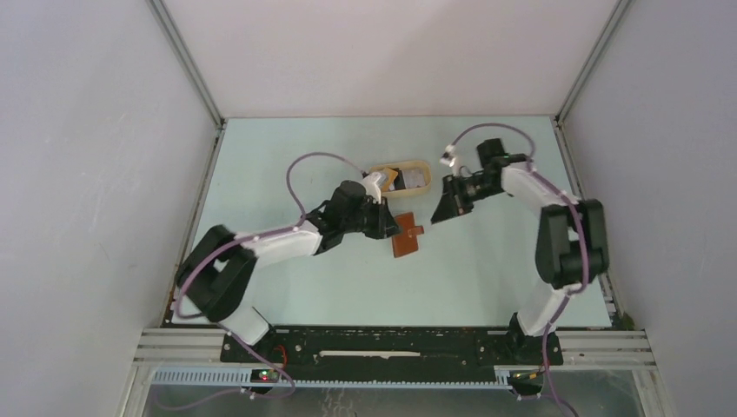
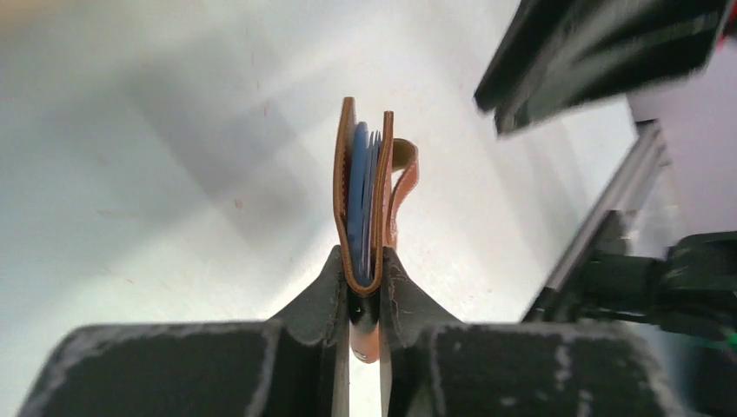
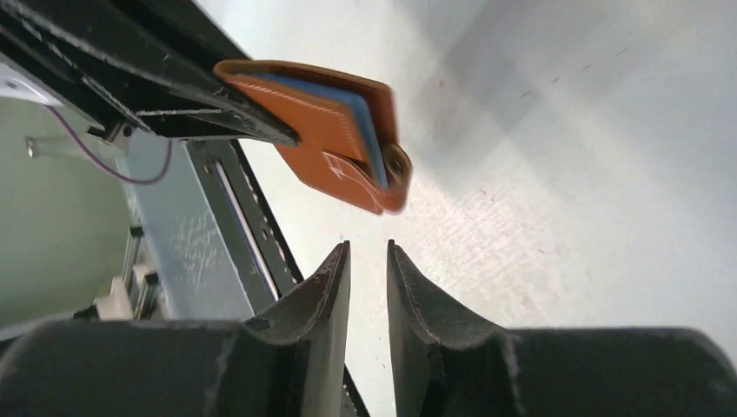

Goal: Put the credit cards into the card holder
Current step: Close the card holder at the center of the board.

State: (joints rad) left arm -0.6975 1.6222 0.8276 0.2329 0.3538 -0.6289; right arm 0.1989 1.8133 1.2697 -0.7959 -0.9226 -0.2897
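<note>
While left hand [image 2: 365, 300] clenched: card holder [image 2: 341, 187] gripped at fold, cards [image 2: 357, 204] inside.
Right hand [image 3: 367, 261]: released, empty; card holder lay just ahead.

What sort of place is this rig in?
Most likely a lab test cell: plain white wall panels in aluminium framing box in a pale table, with left arm and right arm bolted to a rail at its near edge.
</note>
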